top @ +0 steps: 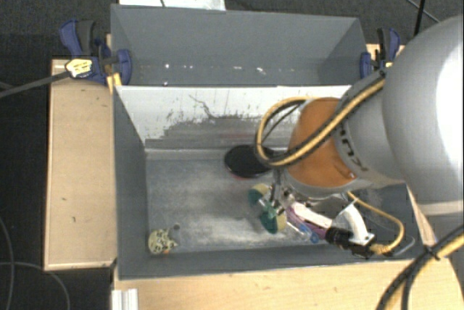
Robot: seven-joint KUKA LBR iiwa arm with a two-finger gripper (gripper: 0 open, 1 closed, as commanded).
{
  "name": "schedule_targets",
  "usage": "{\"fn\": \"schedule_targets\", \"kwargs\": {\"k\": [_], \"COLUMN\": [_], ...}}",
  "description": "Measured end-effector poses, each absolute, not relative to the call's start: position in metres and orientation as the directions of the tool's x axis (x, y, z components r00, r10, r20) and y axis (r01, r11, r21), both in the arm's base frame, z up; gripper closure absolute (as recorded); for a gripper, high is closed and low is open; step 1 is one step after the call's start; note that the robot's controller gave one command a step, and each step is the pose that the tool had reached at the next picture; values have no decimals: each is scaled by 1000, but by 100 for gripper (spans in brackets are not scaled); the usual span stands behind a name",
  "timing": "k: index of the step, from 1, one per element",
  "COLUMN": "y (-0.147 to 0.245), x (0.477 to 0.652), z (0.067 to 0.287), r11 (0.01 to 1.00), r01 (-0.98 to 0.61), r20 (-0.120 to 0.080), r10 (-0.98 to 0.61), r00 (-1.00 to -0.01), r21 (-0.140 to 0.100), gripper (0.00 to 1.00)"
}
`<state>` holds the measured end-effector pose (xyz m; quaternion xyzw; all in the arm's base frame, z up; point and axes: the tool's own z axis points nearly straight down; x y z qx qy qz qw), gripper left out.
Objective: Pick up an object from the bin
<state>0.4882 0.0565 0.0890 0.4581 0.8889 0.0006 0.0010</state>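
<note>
Hand (273,201) is positioned low in the bin (188,200) at about 4 o'clock, over a small heap, judged to be set for a grasp there. Directly beneath it lies a teal-green piece (268,219), glossy and irregular, with a pink-and-purple piece (301,217) at its 3 o'clock. How far the hand is open cannot be told, and no hold is visible.

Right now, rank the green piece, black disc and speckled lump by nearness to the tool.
1. Green piece, right beside the tool, on its lower side.
2. Black disc, to its upper left.
3. Speckled lump, far off at lower left.
</note>
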Motion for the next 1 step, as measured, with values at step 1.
{"fn": "schedule_targets", "kwargs": {"k": [1], "y": [56], "x": [490], "z": [153], "r11": [583], "r01": [813], "r20": [-3], "r10": [813], "r00": [-583], "r21": [5], "gripper": [100]}}
